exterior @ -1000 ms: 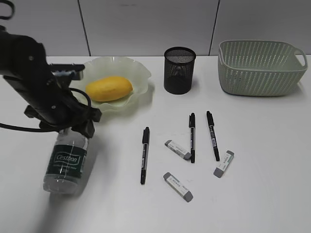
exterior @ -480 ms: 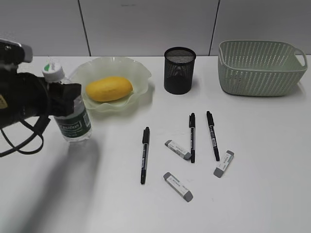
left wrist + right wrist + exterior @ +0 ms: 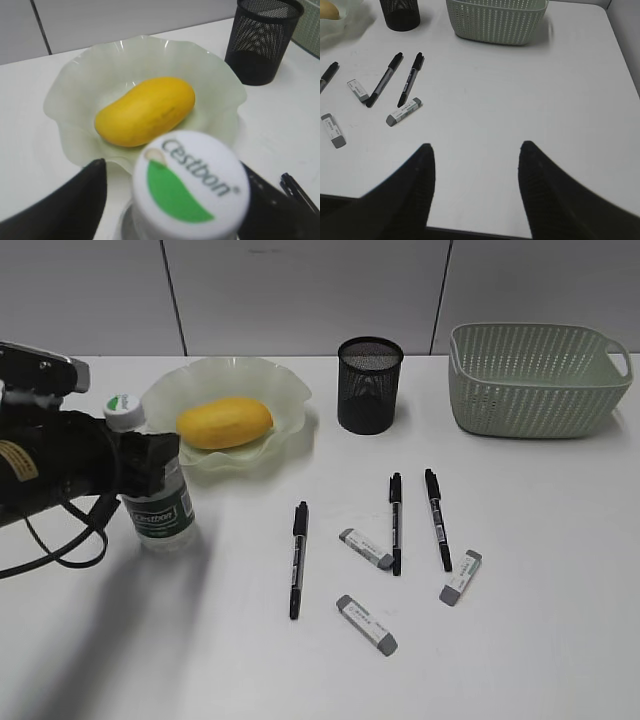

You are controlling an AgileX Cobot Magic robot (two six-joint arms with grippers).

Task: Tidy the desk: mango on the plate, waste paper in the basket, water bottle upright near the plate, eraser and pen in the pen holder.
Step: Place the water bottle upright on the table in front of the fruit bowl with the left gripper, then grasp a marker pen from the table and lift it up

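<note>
Three pens and three erasers are counted mid-frame; the left end effector seemingly grips the water bottle; the right end effector is spread, empty.

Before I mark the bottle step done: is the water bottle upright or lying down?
Nearly upright. The water bottle has its base on the desk and white cap on top, leaning slightly, between the left gripper fingers.

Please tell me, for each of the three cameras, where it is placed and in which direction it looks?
Exterior view: in front, above the desk, slanting down toward the back wall; left arm at the water bottle.
Left wrist view: above the bottle's cap, facing the mango on the plate; the left gripper fingers flank the cap.
Right wrist view: over the desk's near right, facing the basket; the right gripper is empty.
Shared: the pen holder.
</note>
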